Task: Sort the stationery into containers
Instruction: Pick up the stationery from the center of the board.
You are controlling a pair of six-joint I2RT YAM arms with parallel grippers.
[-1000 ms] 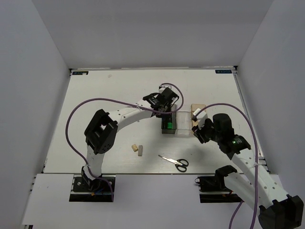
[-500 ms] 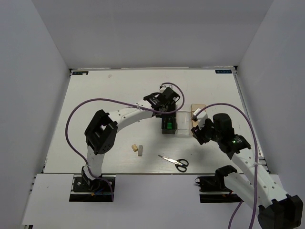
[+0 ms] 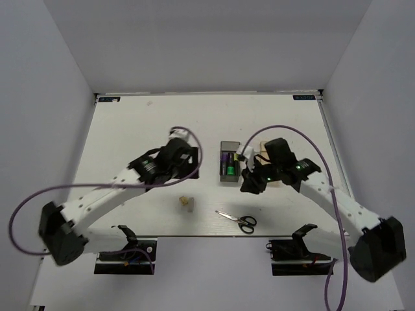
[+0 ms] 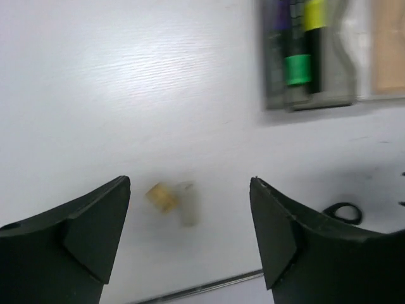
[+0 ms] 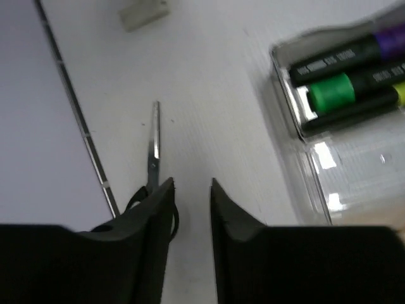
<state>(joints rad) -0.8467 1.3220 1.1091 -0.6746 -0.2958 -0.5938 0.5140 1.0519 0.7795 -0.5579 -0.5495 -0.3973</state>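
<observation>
1. Three highlighters [image 3: 228, 164] with purple, green and yellow ends lie side by side in the dark grey bin [image 4: 316, 100], which stands mid-table.
2. The clear bin [image 5: 329, 183] stands against the grey bin's right side. The tan bin [image 4: 389, 50] is further right.
3. Two beige erasers [image 4: 171, 199] lie just beside each other on the table [image 3: 130, 129], near and left of the grey bin.
4. The scissors [image 3: 238, 220] lie with blades shut, right of the erasers and near the table's front edge.
5. The left gripper [image 4: 190, 183] hovers behind the erasers with its jaws wide apart and empty.
6. The right gripper [image 5: 191, 187] hangs between the scissors and the bins. Its jaws are drawn nearly together, with only a slit between them, and grip nothing.
</observation>
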